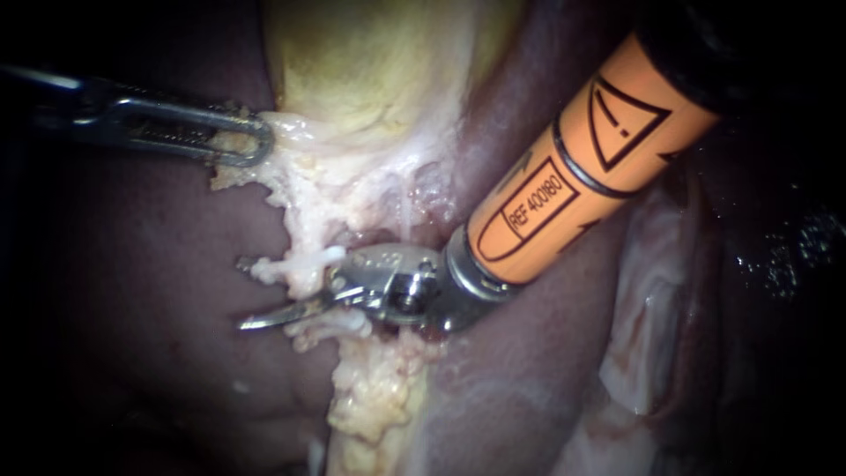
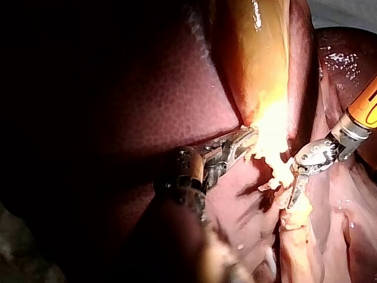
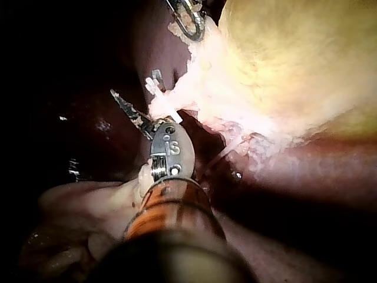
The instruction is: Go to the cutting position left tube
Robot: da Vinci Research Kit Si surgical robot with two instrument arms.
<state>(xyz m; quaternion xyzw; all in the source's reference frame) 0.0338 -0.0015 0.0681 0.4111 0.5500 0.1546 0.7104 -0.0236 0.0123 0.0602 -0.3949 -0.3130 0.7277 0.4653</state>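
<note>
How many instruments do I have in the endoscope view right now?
2. The left instrument is shut on pale tissue at the gallbladder's lower edge; the right instrument sits below it, jaws open by the white tube. None seems hidden.

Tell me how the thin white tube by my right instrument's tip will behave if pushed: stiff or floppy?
Probably floppy: the tube is thin and curved, so it should bend aside rather than resist. Likely slippery, since the whitish tissue around it glistens wet. Possibly fragile: the left instrument holds that tissue taut, so a hard push might tear it.
</note>
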